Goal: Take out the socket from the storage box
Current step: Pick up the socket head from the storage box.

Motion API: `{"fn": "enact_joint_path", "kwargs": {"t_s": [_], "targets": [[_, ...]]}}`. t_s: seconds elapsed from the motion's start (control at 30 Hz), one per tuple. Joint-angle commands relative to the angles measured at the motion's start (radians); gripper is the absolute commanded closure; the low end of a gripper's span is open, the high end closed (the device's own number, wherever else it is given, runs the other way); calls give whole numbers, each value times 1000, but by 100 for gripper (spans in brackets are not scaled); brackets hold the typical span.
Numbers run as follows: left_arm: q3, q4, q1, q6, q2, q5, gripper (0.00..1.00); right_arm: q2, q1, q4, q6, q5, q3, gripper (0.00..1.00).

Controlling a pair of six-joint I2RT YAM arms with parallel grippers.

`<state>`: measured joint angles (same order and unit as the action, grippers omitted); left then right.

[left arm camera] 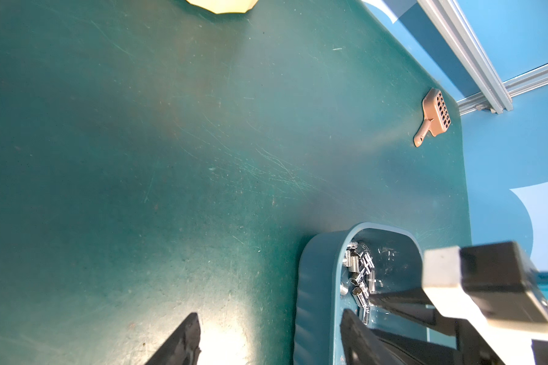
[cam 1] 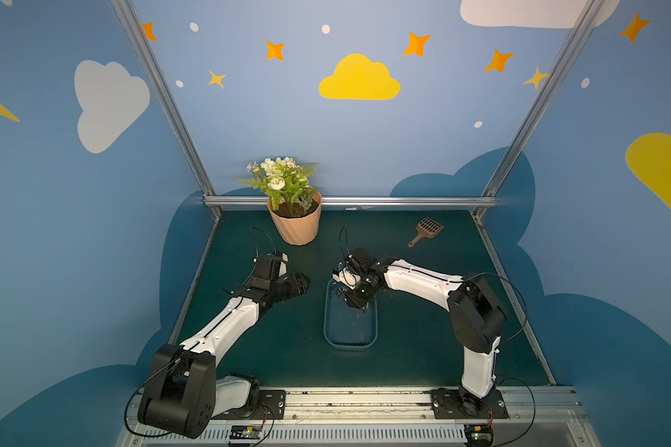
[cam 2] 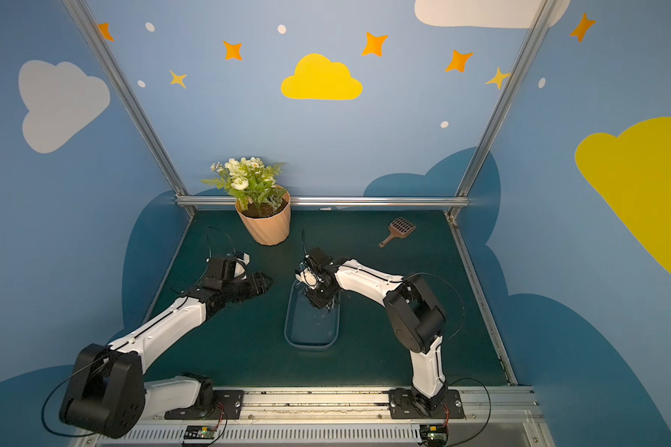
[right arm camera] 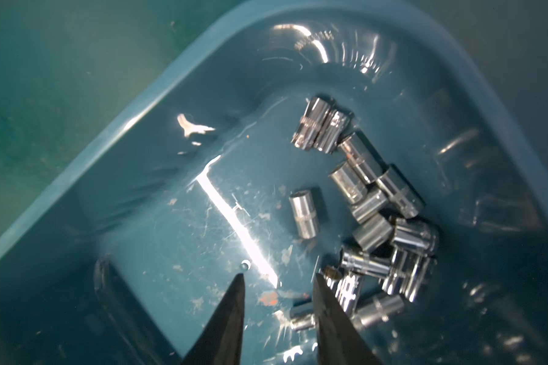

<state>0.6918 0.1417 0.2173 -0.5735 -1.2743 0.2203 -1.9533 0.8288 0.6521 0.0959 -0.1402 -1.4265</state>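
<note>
My L arm (cam 1: 225, 329) runs from its base at 7 o'clock out twd 1 o'clock, forearm low, wrist bent so L claw (cam 1: 300, 284) points twd 3 o'clock. Its jaws stand wide apart: fingers (left arm camera: 187, 338) show a broad gap btwn them in the L wrist view. My R arm (cam 1: 419, 280) rises from its base at 5 o'clock to a high elbow, then the forearm reaches twd 10 o'clock. R wrist is bent steeply, so R claw (cam 1: 359, 305) points down. Its fingers (right arm camera: 228, 316) stand apart w/ a narrower gap, tips not touching. Claws well apart, L at 9 o'clock of R.
</note>
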Motion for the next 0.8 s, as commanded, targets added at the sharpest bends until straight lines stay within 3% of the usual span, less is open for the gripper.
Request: {"fn": "enact_joint_path", "kwargs": {"t_s": [0.0, 0.77], "targets": [[-6, 12, -1, -5, -16, 7, 30, -39, 6, 38, 21, 14, -37, 64], [5, 44, -3, 8, -22, 7, 29, -173, 7, 60, 36, 25, -128, 74]]}}
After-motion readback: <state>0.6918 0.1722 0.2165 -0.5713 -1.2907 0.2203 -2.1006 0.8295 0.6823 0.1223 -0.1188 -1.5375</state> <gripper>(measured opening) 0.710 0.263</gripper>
